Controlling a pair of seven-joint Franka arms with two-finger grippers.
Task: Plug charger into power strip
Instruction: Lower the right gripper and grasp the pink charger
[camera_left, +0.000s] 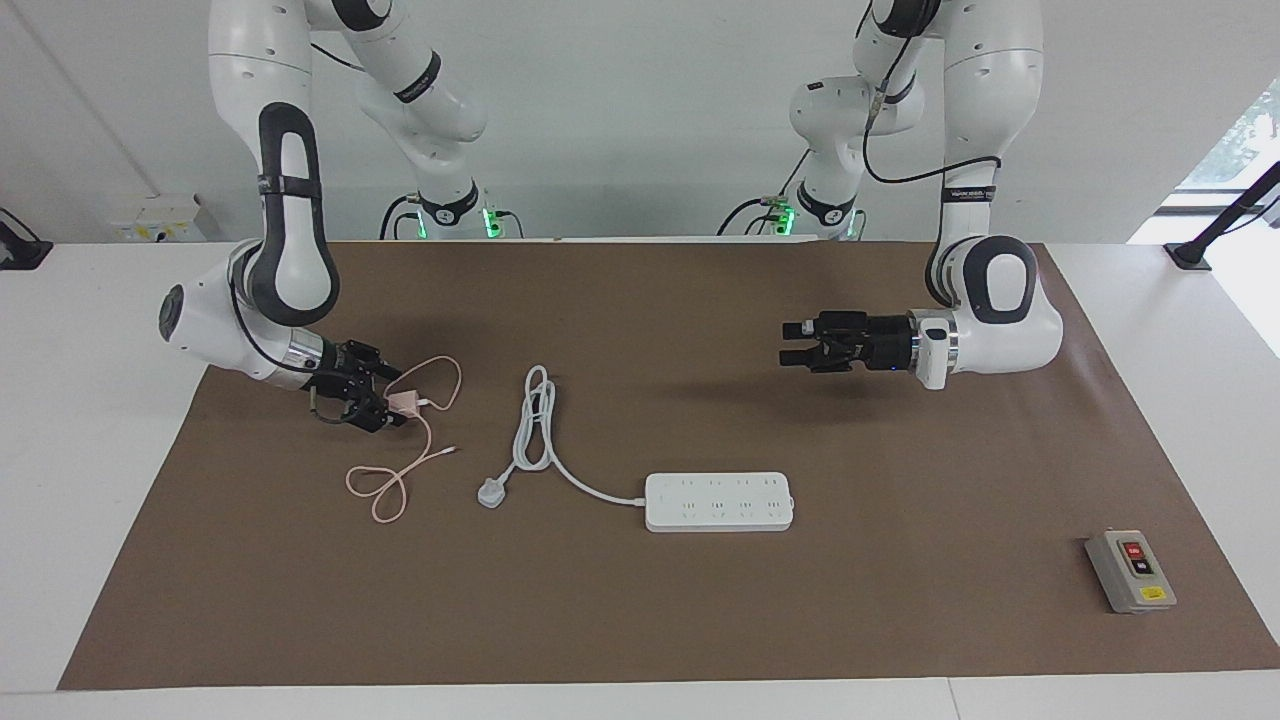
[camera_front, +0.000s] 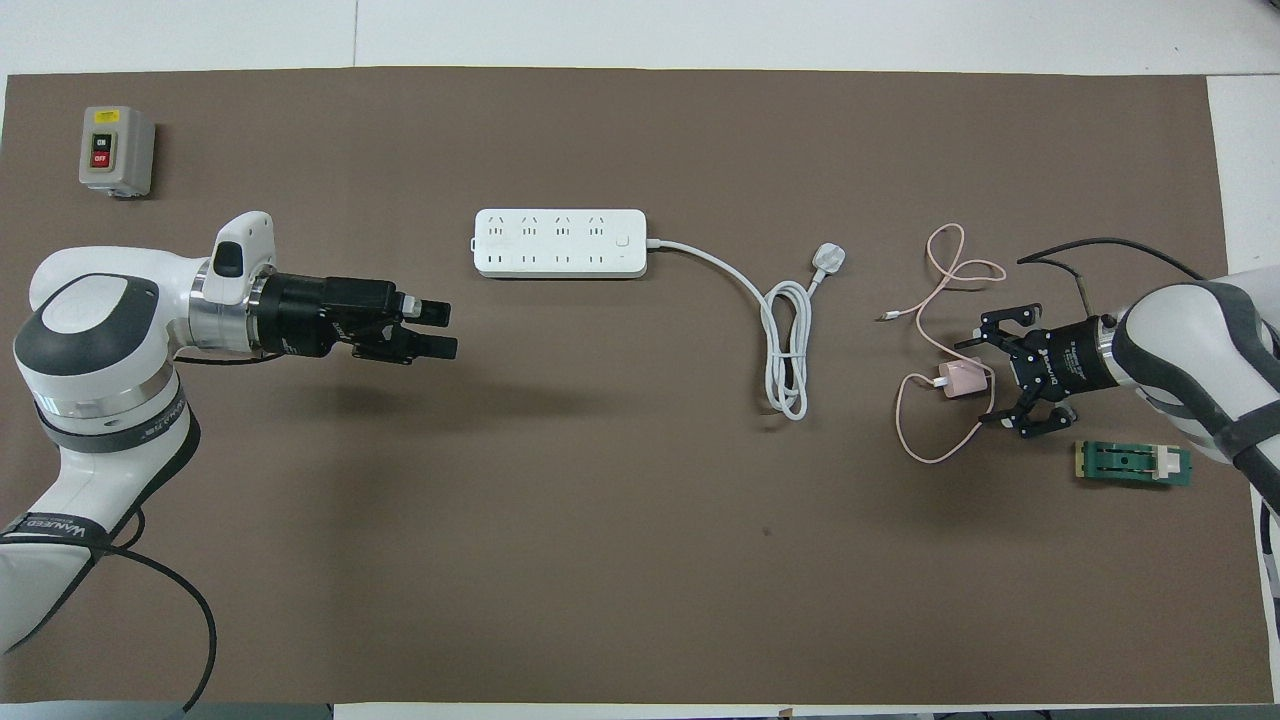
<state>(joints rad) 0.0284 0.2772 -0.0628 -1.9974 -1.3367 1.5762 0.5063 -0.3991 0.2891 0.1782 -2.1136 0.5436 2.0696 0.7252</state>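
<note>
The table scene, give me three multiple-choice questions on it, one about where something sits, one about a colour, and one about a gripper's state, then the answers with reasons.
1. Where does the grey switch box sit?
A. Toward the left arm's end of the table, farther from the robots than the power strip
B. On the power strip
C. Beside the charger

2. What colour is the charger's cable?
A. Black
B. Pink
C. Green

3. How is the right gripper?
A. Shut on the white plug
B. Open, at the charger
C. Shut on the switch box

Answers:
1 A, it lies lowest in the facing view, at the left arm's end.
2 B, thin pink loops trail from the charger.
3 B, its fingers spread around the charger; the left gripper waits in the air.
</note>
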